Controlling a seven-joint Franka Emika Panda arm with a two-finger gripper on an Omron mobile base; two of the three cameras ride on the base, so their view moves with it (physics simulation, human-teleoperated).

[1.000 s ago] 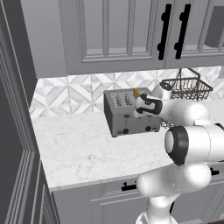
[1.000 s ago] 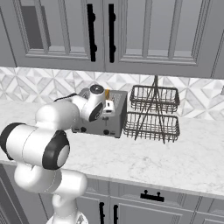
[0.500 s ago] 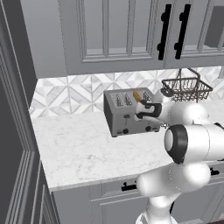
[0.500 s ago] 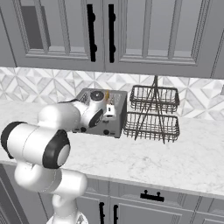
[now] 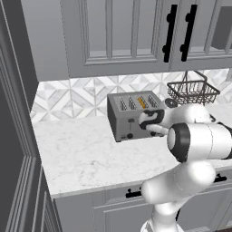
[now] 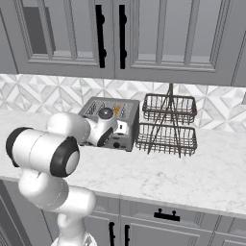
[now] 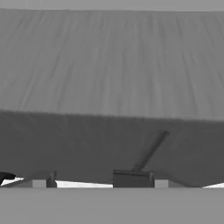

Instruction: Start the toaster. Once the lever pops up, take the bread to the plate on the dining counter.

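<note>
We see the boxy grey metal toaster [image 5: 133, 115] sitting on the white marble counter [image 5: 86, 156], close to the patterned tile wall. Our claw [image 5: 144, 123] is pressed right up against the toaster's front face, near the right side, where the small black levers are. A thin yellow-tan slice of bread [image 5: 142, 102] sits down in one of the top slots, just above and behind the claw. From the left, the white arm bends at a big round elbow and reaches sideways, so the hand lies flat and points into the toaster's front. We cannot tell how wide the claw is, because the hand hides its tips and the toaster is too close. From the right, the toaster [image 6: 113, 120] is partly hidden behind the arm's wrist, and we see a dark wire two-level basket rack [image 6: 167, 125] standing just beside it, on the far side from the arm. The hand camera shows brushed grey metal [image 7: 112, 78] very close, with a thin dark bar lower down.
</note>
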